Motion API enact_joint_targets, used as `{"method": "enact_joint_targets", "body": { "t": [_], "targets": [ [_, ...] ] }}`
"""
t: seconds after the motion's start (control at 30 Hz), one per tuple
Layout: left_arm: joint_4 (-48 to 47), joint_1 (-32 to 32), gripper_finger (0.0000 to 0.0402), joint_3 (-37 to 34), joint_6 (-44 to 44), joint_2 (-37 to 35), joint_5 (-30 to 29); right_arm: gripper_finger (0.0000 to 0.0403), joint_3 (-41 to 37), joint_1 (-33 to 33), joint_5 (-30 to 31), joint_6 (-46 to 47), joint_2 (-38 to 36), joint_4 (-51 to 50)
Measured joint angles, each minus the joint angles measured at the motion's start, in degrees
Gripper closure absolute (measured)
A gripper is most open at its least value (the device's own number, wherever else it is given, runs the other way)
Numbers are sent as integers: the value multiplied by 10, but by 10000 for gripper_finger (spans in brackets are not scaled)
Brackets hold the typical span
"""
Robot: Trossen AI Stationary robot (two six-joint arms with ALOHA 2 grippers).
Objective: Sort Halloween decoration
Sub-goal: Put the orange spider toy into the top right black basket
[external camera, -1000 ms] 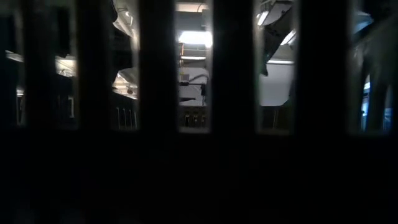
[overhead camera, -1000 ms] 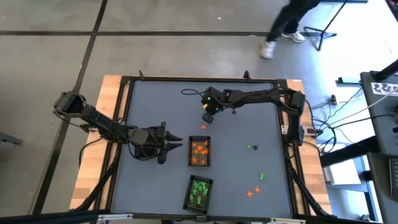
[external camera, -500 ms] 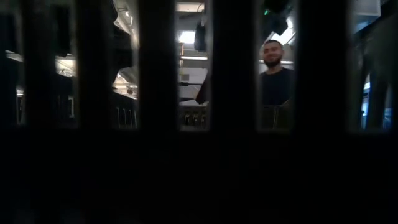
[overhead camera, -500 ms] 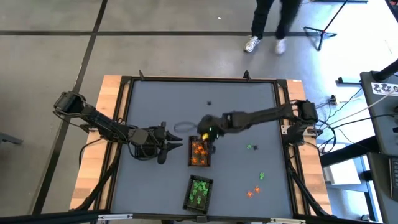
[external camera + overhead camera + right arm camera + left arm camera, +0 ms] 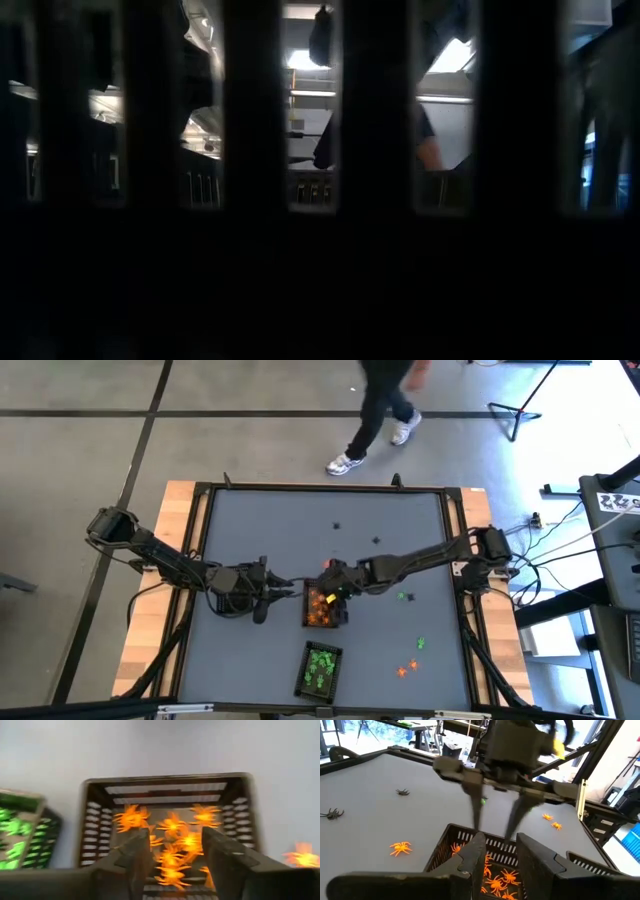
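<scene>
The Halloween decoration is tiny plastic spiders. Orange ones fill a dark slatted tray (image 5: 308, 612) at the table's middle, and green ones fill a second tray (image 5: 306, 670) nearer the front. My right gripper (image 5: 335, 592) hangs open over the orange tray (image 5: 165, 779), fingers pointing down into it (image 5: 494, 832), with nothing between them. My left gripper (image 5: 293, 590) lies level and open at that tray's left wall (image 5: 442, 842). I cannot tell whether it touches the wall.
Loose spiders lie on the grey mat: one orange (image 5: 327, 564) just beyond the tray, two black (image 5: 335, 527) (image 5: 375, 541) farther back, green (image 5: 403, 597) (image 5: 420, 643) and orange (image 5: 408, 667) at the right. A person (image 5: 375, 410) walks past beyond the far edge.
My right gripper has swung from the table's far middle toward the near edge and now hangs over the orange tray. Its arm has uncovered one black spider at the back. The person beyond the table has walked toward the left.
</scene>
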Motion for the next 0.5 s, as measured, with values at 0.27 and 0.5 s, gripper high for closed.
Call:
{"method": "enact_joint_targets", "body": {
  "t": [0.27, 0.5],
  "targets": [
    [-5, -6, 300, 0, 4, 0, -5, 202, 0, -78, 66, 0, -13, -42],
    [-8, -6, 300, 1, 7, 0, -6, 201, -5, -176, 31, -1, 29, -41]
  ]
}}
